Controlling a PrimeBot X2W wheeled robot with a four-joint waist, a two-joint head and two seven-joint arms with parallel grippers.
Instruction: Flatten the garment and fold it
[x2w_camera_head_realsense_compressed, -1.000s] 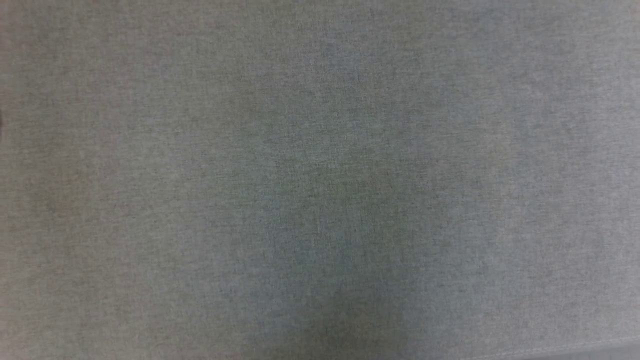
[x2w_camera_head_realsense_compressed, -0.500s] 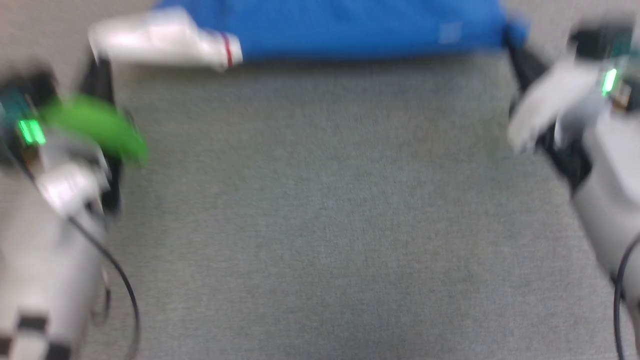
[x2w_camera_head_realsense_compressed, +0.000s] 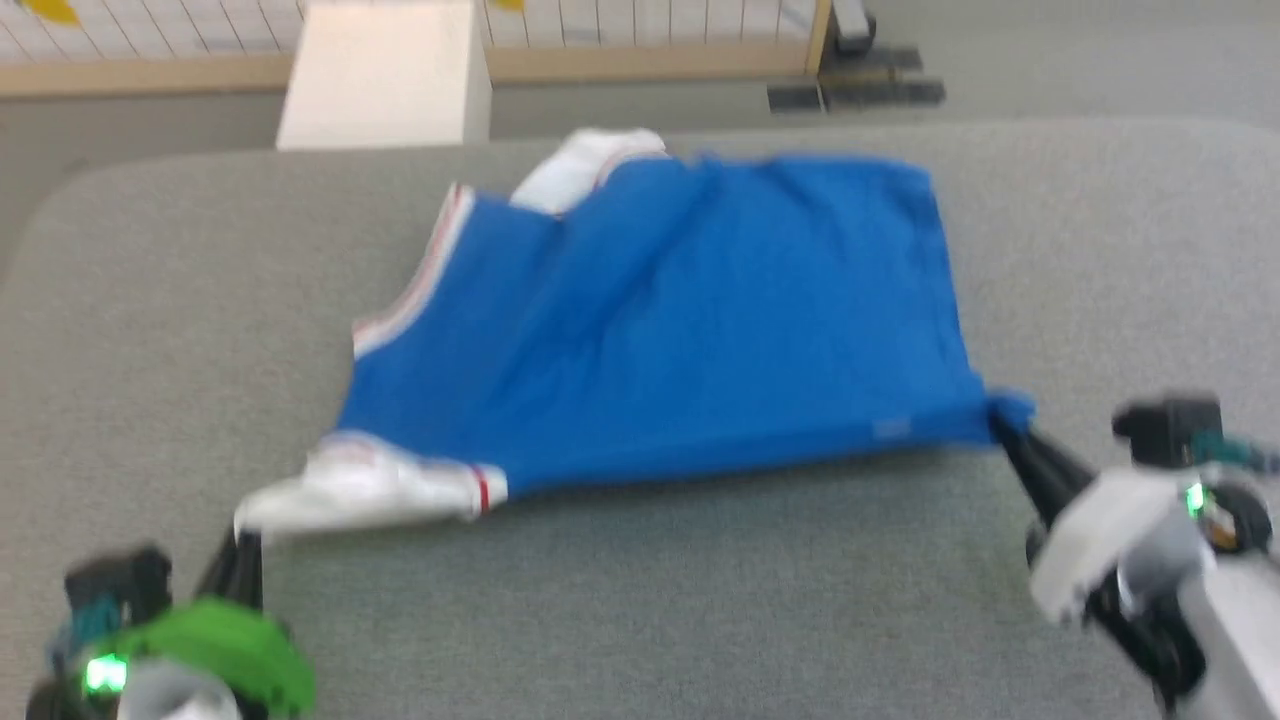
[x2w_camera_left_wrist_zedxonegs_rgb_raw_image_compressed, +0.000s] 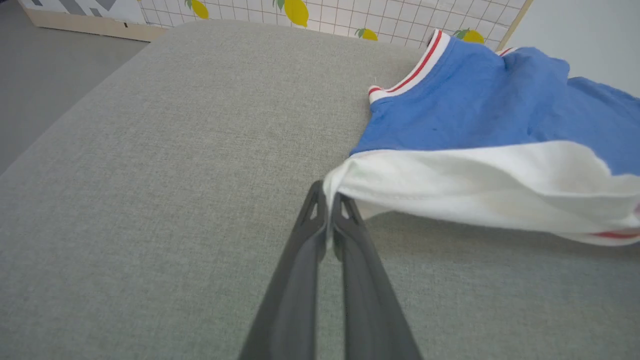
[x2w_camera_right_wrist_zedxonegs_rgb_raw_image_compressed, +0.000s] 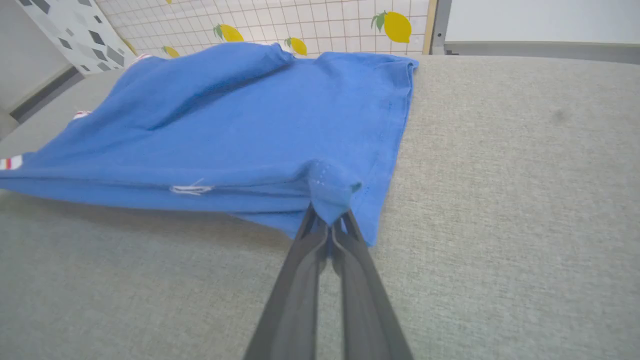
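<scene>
The garment (x2w_camera_head_realsense_compressed: 680, 320), a royal-blue jersey with white sleeves and red-striped trim, lies spread on the grey padded table (x2w_camera_head_realsense_compressed: 640, 600), its near edge lifted. My left gripper (x2w_camera_head_realsense_compressed: 243, 540) at the lower left is shut on the tip of the near white sleeve (x2w_camera_left_wrist_zedxonegs_rgb_raw_image_compressed: 470, 185). At the right, my right gripper (x2w_camera_head_realsense_compressed: 1000, 425) is shut on the near blue hem corner (x2w_camera_right_wrist_zedxonegs_rgb_raw_image_compressed: 330, 192). In the left wrist view the left gripper (x2w_camera_left_wrist_zedxonegs_rgb_raw_image_compressed: 327, 197) pinches white cloth. The right wrist view has the right gripper (x2w_camera_right_wrist_zedxonegs_rgb_raw_image_compressed: 327, 220) bunching blue fabric. No print shows on the upper side.
Beyond the table's far edge stand a pale box (x2w_camera_head_realsense_compressed: 385, 75) and a low fence with lemon-print panels (x2w_camera_right_wrist_zedxonegs_rgb_raw_image_compressed: 320, 25). Bare grey table surface stretches between the two arms and to either side of the jersey.
The head camera has tilted up: from bare grey surface, to the jersey's near edge at the top, to the whole jersey now. Both grippers stay shut on the cloth.
</scene>
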